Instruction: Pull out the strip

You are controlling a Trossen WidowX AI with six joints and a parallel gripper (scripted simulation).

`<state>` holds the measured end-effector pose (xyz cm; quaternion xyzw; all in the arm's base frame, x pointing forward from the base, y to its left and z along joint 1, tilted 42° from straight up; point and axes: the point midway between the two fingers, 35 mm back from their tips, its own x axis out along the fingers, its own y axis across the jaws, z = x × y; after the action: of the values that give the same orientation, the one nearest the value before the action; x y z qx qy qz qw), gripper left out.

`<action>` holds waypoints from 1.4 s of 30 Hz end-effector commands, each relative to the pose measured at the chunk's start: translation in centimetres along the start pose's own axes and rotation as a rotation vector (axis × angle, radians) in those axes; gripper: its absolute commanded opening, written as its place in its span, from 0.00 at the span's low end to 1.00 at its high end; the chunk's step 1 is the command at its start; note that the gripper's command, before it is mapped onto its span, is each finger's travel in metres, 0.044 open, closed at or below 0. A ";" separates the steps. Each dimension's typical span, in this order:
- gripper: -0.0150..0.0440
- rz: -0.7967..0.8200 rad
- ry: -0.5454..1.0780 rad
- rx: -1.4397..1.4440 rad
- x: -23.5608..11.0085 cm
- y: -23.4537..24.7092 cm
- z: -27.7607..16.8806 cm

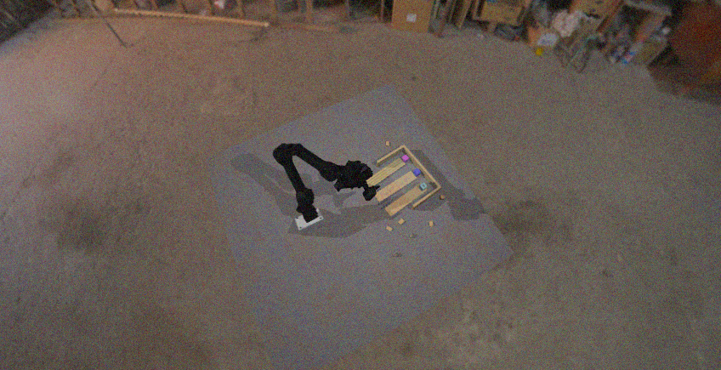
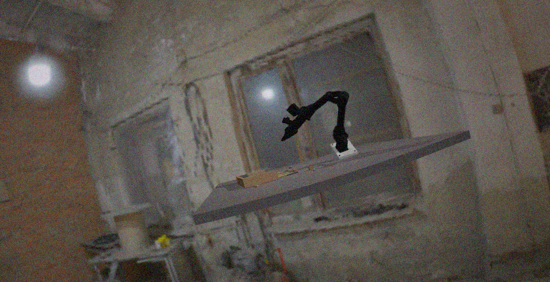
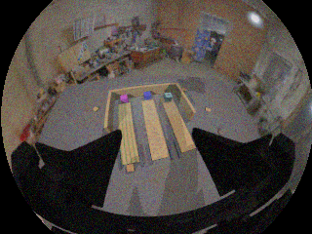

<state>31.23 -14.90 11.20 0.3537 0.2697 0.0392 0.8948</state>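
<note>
My gripper (image 3: 158, 133) hangs wide open, holding nothing. Three wooden strips (image 3: 155, 132) run lengthwise straight ahead of the fingers; the teal cube (image 3: 168, 96) (label unreadable) tops the right strip's (image 3: 178, 128) far end.

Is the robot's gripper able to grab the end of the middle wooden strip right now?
Probably yes. The gripper is open and empty, hanging above the near ends of the strips, and the middle strip lies straight ahead with nothing between them.
</note>
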 end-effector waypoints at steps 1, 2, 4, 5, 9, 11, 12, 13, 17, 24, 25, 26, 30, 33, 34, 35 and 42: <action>0.93 0.002 0.002 0.004 -0.2 -0.2 -0.3; 0.93 0.002 0.002 0.004 -0.2 -0.2 -0.3; 0.93 0.002 0.002 0.004 -0.2 -0.2 -0.3; 0.93 0.002 0.002 0.004 -0.2 -0.2 -0.3; 0.89 0.000 0.007 0.003 -0.1 -0.3 -0.2; 0.80 -0.012 0.045 -0.002 0.6 -1.0 0.2; 0.75 -0.020 0.075 -0.007 1.2 -1.5 0.5; 0.71 -0.028 0.106 -0.012 1.7 -2.0 0.8; 0.53 -0.050 0.235 -0.036 4.0 -3.9 1.4; 0.25 -0.048 0.483 -0.089 7.8 -7.1 0.8; 0.25 -0.044 0.519 -0.098 8.4 -7.5 0.6; 0.25 -0.038 0.557 -0.106 8.9 -7.9 0.3; 0.25 -0.002 0.708 -0.141 10.7 -9.4 -1.1; 0.25 0.039 0.822 -0.167 11.8 -10.4 -2.5; 0.25 0.055 0.861 -0.176 12.1 -10.7 -3.1; 0.25 0.072 0.899 -0.184 12.4 -10.9 -3.6; 0.25 0.101 0.955 -0.196 12.8 -11.3 -4.5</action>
<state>38.37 -17.02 -4.85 0.2335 0.6251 0.2583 0.6986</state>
